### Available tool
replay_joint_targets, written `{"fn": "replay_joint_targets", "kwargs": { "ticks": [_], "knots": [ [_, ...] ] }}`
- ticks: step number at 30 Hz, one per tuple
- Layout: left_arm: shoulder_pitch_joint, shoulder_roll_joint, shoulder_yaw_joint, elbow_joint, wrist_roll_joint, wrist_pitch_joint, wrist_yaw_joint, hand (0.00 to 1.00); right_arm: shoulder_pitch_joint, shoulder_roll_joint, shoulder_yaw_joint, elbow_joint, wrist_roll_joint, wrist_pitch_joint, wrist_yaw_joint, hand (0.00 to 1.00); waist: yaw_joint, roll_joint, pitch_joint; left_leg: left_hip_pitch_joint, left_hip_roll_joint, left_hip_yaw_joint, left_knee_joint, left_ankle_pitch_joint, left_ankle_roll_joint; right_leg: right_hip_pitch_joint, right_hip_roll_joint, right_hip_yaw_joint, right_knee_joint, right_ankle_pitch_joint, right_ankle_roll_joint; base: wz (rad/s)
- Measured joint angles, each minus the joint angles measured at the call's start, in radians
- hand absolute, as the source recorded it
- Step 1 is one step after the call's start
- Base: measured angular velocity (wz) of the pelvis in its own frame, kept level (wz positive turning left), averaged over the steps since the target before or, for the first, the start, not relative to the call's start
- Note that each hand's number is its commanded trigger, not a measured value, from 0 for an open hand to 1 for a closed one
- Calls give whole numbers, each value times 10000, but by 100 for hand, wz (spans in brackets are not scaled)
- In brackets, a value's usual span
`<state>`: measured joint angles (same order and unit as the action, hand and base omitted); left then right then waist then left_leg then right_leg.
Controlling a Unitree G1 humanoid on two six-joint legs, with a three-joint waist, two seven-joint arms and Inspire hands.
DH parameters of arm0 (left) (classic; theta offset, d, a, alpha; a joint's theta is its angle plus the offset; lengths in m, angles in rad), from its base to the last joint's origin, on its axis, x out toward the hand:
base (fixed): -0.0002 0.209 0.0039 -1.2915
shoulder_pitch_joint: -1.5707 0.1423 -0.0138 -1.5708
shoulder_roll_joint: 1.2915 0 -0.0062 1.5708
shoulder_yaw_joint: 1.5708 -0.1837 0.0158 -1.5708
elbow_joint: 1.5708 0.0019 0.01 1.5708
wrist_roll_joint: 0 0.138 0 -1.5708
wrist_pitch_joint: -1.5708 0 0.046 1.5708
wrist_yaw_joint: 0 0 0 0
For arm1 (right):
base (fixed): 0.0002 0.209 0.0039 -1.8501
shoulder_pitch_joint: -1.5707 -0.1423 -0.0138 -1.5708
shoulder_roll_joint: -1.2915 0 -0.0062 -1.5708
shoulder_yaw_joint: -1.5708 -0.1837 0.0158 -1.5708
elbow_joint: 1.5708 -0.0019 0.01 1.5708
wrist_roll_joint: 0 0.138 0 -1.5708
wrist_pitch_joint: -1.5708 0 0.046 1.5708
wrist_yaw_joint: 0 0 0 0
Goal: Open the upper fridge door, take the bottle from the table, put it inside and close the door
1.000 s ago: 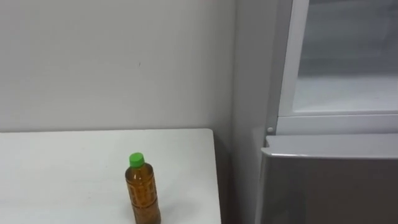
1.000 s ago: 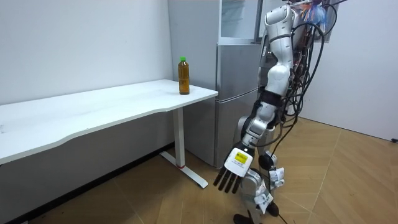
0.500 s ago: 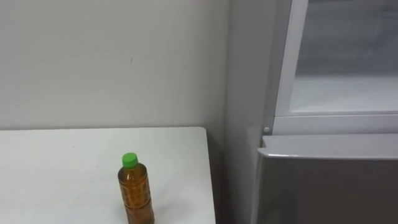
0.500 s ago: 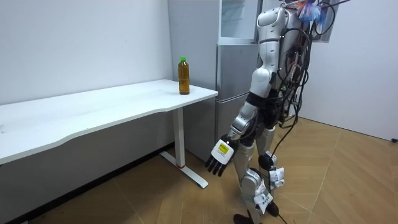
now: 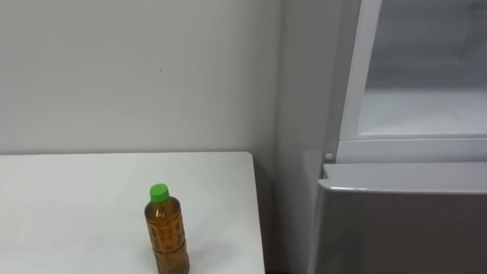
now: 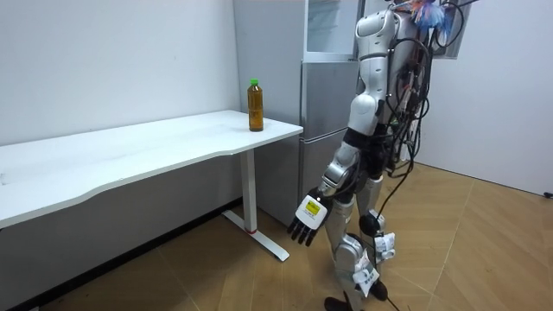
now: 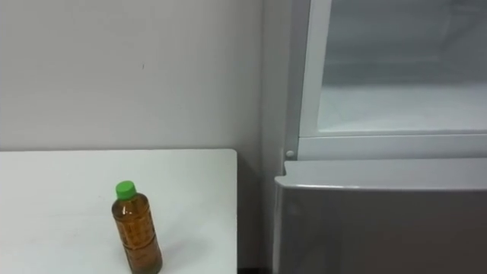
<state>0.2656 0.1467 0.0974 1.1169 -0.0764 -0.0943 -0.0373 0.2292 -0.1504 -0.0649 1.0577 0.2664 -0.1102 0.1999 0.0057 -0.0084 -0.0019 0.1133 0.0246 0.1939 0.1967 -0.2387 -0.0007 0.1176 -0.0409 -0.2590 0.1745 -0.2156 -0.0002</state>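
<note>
One hand in sight, bottle on the table.
Room view: left hand hangs low by the robot's leg, fingers straight, slightly apart, holding nothing. Robot stands off the table's end, facing the fridge. Bottle, amber with a green cap, stands upright on the white table near the end closest to the fridge, apart from the hand. Beyond it, the fridge's grey lower door, then the pale-framed upper compartment above. Plain wall behind the table.
</note>
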Motion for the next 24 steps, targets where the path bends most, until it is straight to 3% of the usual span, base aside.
{"fn": "replay_joint_targets", "kwargs": {
  "ticks": [5,9,15,16,19,24],
  "knots": [
    [-22,49,1,-75,6,-3,-301,0,8,-36,307,-1407,-17,10,590,0,16,-51,-16,-23,-1,5,7,0,0,-34,-8,2,-14,-1,1,0],
    [163,113,-1,-527,13,-19,-617,0,262,-121,572,-3758,-629,87,906,0,32,-115,-20,-32,8,11,13,1,-1,-43,0,26,19,6,-5,0],
    [131,336,-13,-589,-24,-17,-902,0,239,-558,1162,-6531,-970,151,1633,0,119,-214,32,-60,4,-47,20,0,-1,33,-3,-20,1,6,-4,1],
    [126,366,-29,-588,-51,-17,-902,0,237,-587,1202,-6534,-979,207,1632,0,149,-222,26,-66,4,-47,20,0,-1,36,-3,-24,7,5,-4,0],
    [129,492,-40,-560,-65,-9,-903,0,292,-647,1237,-7296,-1176,480,1873,0,236,-309,109,-219,6,-102,72,0,0,-97,-18,-48,136,3,-7,2],
    [225,546,-167,-294,-71,90,-888,0,473,-899,1255,-8820,-1172,856,2190,0,306,-312,95,-336,-7,-241,81,-5,12,-127,-20,-205,159,27,-2,8]
  ]
}}
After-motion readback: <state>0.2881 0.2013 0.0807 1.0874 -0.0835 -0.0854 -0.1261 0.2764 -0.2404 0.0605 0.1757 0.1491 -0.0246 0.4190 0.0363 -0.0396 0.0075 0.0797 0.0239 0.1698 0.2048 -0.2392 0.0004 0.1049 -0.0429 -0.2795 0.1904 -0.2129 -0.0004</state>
